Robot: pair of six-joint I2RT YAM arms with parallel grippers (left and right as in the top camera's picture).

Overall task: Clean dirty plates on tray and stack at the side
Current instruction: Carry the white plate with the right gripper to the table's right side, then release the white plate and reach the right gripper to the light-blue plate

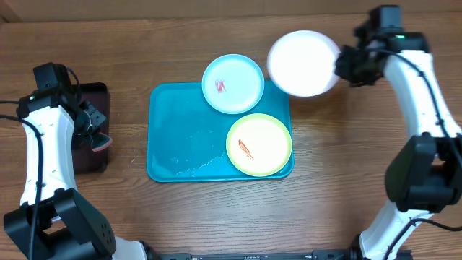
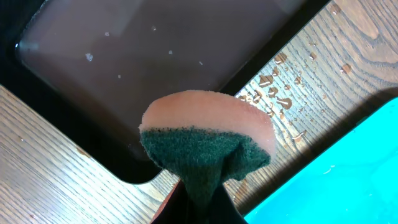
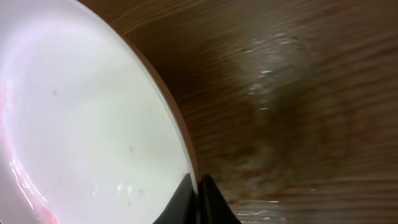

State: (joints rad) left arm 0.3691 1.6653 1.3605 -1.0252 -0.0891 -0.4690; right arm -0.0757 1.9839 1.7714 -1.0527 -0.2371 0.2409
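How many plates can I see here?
3. The white plate is gripped at its rim by the right gripper, off the tray. The pale blue plate overlaps the tray's far edge. The yellow-green plate lies in the tray's near right corner. None seem hidden.

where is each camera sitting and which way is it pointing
overhead: above the table, looking down at the blue tray; left arm and right arm show.
left wrist: on the left arm, looking down at the sponge in the left fingers, dark tray behind.
right wrist: on the right arm, looking along the white plate in the right fingers.
shared: overhead and right wrist both show the white plate.
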